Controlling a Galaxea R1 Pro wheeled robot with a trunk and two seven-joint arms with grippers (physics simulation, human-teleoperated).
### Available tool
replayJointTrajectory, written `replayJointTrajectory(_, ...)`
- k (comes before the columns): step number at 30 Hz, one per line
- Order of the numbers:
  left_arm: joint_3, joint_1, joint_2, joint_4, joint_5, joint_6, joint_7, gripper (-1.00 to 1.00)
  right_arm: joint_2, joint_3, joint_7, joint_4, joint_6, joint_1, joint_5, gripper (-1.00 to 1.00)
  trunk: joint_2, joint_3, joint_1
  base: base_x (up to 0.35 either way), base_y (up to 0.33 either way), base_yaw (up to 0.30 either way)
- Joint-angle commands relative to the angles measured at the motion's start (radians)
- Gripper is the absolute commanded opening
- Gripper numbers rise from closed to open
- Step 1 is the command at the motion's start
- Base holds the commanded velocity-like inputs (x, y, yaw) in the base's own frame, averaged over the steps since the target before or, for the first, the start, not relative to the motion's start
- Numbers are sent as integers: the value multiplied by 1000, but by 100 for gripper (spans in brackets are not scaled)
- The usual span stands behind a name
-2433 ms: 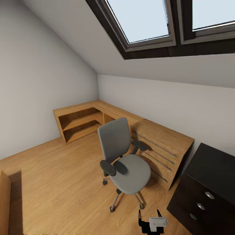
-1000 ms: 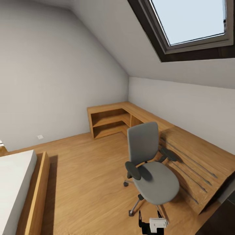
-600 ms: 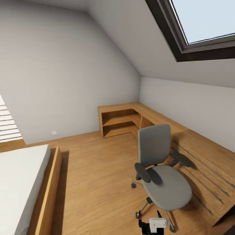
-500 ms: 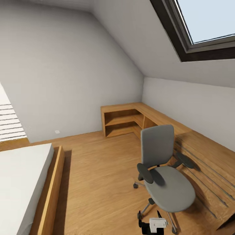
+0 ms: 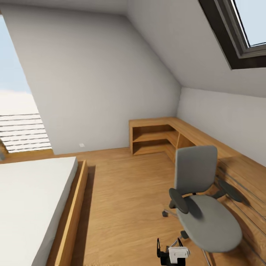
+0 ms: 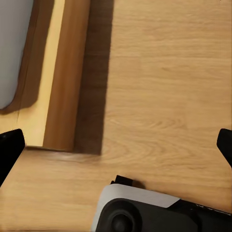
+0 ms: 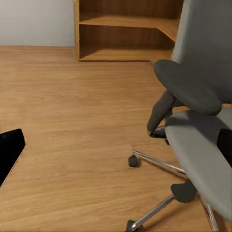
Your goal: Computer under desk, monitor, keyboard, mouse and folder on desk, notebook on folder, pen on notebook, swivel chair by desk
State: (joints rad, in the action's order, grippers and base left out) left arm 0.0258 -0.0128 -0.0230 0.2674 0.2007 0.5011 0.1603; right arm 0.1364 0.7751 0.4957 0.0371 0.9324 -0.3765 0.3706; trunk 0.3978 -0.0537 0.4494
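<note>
Swivel chair [image 5: 201,207] on the wood floor [image 5: 125,192], seat bare, beside the low light-wood cabinet [image 5: 173,136].

Its grey back stands upright and its chrome wheeled base [image 7: 164,169] rests on the boards; a black armrest [image 7: 186,87] shows close in the right wrist view. A bed [image 5: 26,207] with a wooden frame lies across the floor from it. Left tool [image 6: 116,152] and right tool [image 7: 116,150] each have their fingertips far apart at the frame edges, holding nothing, over bare floor.
</note>
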Motion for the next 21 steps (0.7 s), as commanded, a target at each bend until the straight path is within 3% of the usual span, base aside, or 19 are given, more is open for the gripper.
replayJointTrajectory(1,3,-1,0,-1,5,3,3,100,0,9,6,0,2,-1,4,100,2,-2,1,0,0,279)
replayJointTrajectory(21,3,-1,2,-2,5,4,2,100,0,9,6,-1,2,-1,3,100,2,-13,1,0,0,278)
